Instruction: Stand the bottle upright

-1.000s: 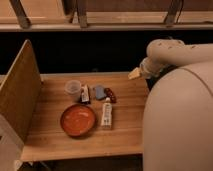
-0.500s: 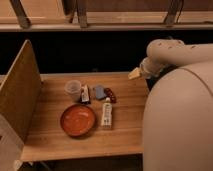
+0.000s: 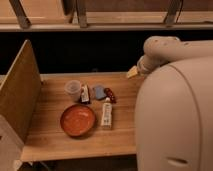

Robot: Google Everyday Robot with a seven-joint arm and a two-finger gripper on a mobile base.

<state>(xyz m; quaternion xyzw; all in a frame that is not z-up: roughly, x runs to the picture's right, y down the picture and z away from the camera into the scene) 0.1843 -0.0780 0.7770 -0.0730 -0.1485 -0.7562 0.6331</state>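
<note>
High over-shoulder view, down onto table (image 3: 122, 137); a fingertip shows beyond arm (image 3: 167, 50)

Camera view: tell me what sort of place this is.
Likely an indoor test station: wooden table with side panel, orange bowl, cup, lying bottle. The gripper hangs at the table's far edge.

The bottle (image 3: 106, 113) was seen lying flat on the wooden table (image 3: 60, 145), its length running from near to far, just beside the orange bowl (image 3: 78, 120). Behind them, a translucent cup (image 3: 73, 90), a small dark-labelled box (image 3: 85, 93), a blue-grey item (image 3: 99, 91) and a small red item (image 3: 110, 95) were set close together in a row. The gripper (image 3: 132, 73) was held at the table's far edge, well apart from the bottle, below the bend of the white arm (image 3: 170, 50).
</note>
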